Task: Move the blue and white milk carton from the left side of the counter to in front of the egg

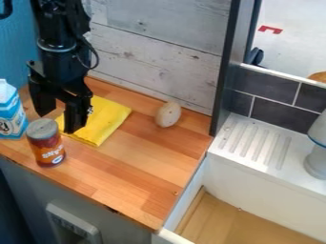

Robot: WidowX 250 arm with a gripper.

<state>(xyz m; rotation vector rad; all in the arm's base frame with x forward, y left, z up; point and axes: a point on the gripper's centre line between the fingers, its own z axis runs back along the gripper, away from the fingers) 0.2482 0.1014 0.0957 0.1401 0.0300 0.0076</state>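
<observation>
Gripper (56, 122) with jaws spread wide, can (47, 148) near their tips, yellow cloth (105, 120) partly behind them.

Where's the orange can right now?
In the camera view, the orange can stands on the left of the wooden counter, right beside the blue-and-white carton, with the yellow cloth and the gripper close by.

Pale plank boards (168, 55) back the wooden counter (149, 164), between a blue wall (16, 52) and dark tiles (270, 112).
</observation>
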